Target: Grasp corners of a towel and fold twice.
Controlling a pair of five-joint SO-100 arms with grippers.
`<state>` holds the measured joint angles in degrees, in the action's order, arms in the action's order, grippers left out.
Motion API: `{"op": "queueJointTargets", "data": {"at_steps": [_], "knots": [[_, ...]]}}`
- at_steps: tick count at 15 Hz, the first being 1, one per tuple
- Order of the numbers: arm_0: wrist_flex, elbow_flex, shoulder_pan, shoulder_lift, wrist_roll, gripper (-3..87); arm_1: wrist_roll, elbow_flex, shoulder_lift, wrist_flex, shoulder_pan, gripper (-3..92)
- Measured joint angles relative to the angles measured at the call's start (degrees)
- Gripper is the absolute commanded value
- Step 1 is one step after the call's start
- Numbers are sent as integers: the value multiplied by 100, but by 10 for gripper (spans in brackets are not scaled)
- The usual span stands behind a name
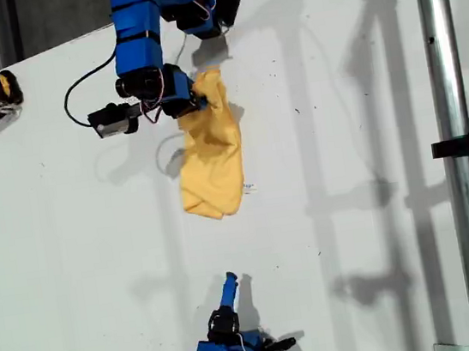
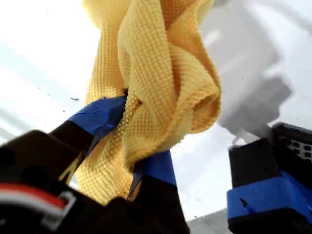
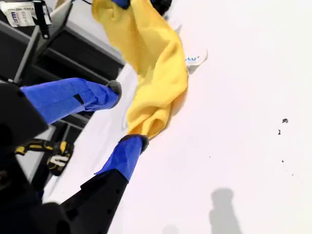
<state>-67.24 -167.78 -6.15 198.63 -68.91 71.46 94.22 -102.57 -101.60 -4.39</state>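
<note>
Your first hand point(image 1: 197, 102) clamped the bunched towel point(image 1: 211, 157) above the bench point(image 1: 346, 169); your second hand point(image 1: 229, 278) stood apart, short of the towel.

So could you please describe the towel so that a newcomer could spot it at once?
On the white table, look just below the blue arm at the exterior view's top. The towel hangs bunched from my first claw, its lower end on the table. It is the only soft yellow thing there.

First claw point(image 1: 199, 102) clamped shut, raised; second claw point(image 1: 230, 278) spread, empty.
</note>
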Motion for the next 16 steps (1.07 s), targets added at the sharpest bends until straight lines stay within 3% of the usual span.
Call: {"op": "queueJointTargets", "data": {"at_steps": [10, 16], "knots": [[0, 0, 62, 0, -9, 158, -870, -97, 1143, 4122, -1011, -1], [0, -26, 114, 0, -158, 158, -940, -448, 2918, 5326, -1125, 2]]}}
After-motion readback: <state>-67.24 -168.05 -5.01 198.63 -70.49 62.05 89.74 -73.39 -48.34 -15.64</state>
